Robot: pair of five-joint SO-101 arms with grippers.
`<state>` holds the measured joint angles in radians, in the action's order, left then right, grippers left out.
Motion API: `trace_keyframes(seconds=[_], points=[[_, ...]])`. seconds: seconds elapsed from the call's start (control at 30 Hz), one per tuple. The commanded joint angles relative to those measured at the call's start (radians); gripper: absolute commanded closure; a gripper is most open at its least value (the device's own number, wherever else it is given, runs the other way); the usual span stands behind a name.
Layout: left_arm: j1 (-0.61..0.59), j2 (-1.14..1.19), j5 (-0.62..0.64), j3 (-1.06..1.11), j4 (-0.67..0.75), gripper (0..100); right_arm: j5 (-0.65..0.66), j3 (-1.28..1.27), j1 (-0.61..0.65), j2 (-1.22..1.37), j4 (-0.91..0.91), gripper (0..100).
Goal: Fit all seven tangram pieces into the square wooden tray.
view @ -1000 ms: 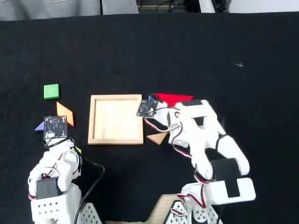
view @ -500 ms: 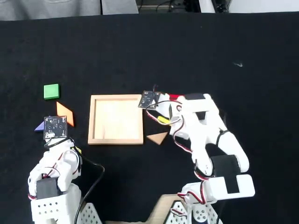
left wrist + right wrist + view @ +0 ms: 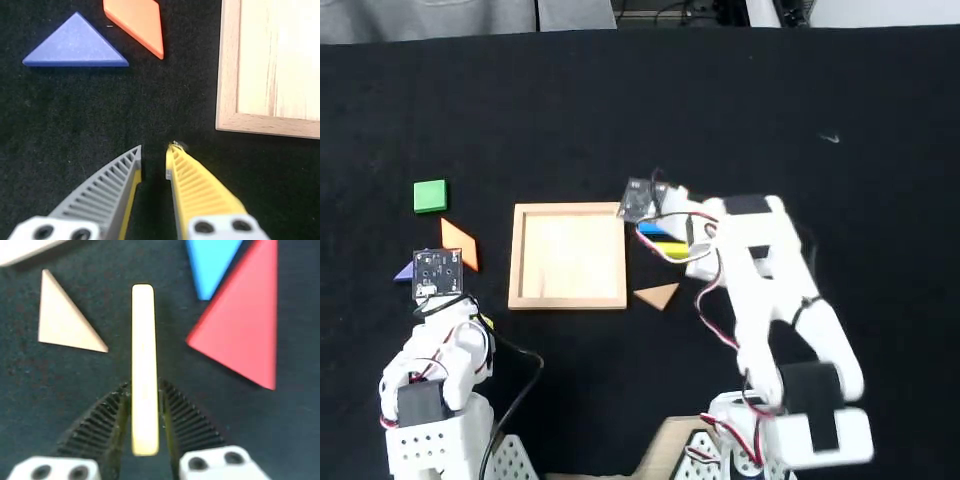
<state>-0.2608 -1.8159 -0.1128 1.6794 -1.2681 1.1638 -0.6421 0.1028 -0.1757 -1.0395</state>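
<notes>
Yellow is the colour clamped in the right gripper (image 3: 144, 390): its two black fingers press on the flat faces of the yellow piece (image 3: 144, 365), which stands on edge between them so that the right wrist view sees only a narrow strip. In the high view this piece (image 3: 670, 250) sits just off the right side of the square wooden tray (image 3: 516, 256), under the right arm's wrist. Whether it touches the black cloth (image 3: 820, 200) cannot be told. Around it lie three triangles: a tan triangle (image 3: 65, 320) on one side, a light blue triangle (image 3: 212, 262) and a red triangle (image 3: 245, 325) on the other, the last two close together, perhaps touching. From above, the tan triangle (image 3: 657, 295) rests near the tray's lower right corner. Every piece in sight lies outside the tray. On the tray's left a green square (image 3: 430, 195), an orange parallelogram (image 3: 459, 243) and a dark blue triangle (image 3: 403, 271) lie apart from its rim. The left gripper (image 3: 153, 150) hangs low over the cloth near a tray corner (image 3: 227, 65) — its grey and yellow fingers narrowly parted, nothing between them — with the orange parallelogram (image 3: 137, 22) and the dark blue triangle (image 3: 75, 45) beyond its tips.
</notes>
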Motion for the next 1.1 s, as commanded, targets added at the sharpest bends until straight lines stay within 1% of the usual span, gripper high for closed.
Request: trace_keyframes(seconds=[0.0,0.13,0.2,0.23,0.3,0.4,0.47,0.57,0.7,0.93,1.07], points=[[-0.005,-0.008,-0.008,0.021,-0.006,91,-0.037,0.108,0.064,-0.107,-0.091,98.6],[-0.007,-0.008,-0.008,0.021,-0.006,91,-0.098,0.205,0.219,-0.097,-0.155,98.8],[-0.013,-0.008,-0.008,0.021,-0.006,91,-0.13,0.263,0.285,-0.051,-0.166,98.8],[-0.035,-0.008,-0.008,0.021,-0.006,91,-0.147,0.295,0.308,-0.018,-0.166,98.8],[-0.114,-0.008,-0.008,0.021,-0.006,91,-0.18,0.363,0.341,0.065,-0.166,98.8],[-0.269,-0.008,-0.003,0.021,-0.006,90,-0.227,0.461,0.387,0.202,-0.167,98.8],[-0.326,-0.008,-0.002,0.021,-0.006,90,-0.25,0.513,0.43,0.28,-0.167,98.8],[-0.323,-0.008,-0.006,0.021,-0.003,91,-0.259,0.576,0.491,0.387,-0.167,98.8],[-0.321,-0.008,-0.006,0.021,0.026,91,-0.261,0.651,0.537,0.492,-0.167,98.8],[-0.325,-0.008,-0.002,0.021,0.029,91,-0.261,0.782,0.552,0.639,-0.232,98.5],[-0.326,-0.008,-0.002,0.021,0.029,91,-0.259,0.826,0.591,0.682,-0.29,98.5]])
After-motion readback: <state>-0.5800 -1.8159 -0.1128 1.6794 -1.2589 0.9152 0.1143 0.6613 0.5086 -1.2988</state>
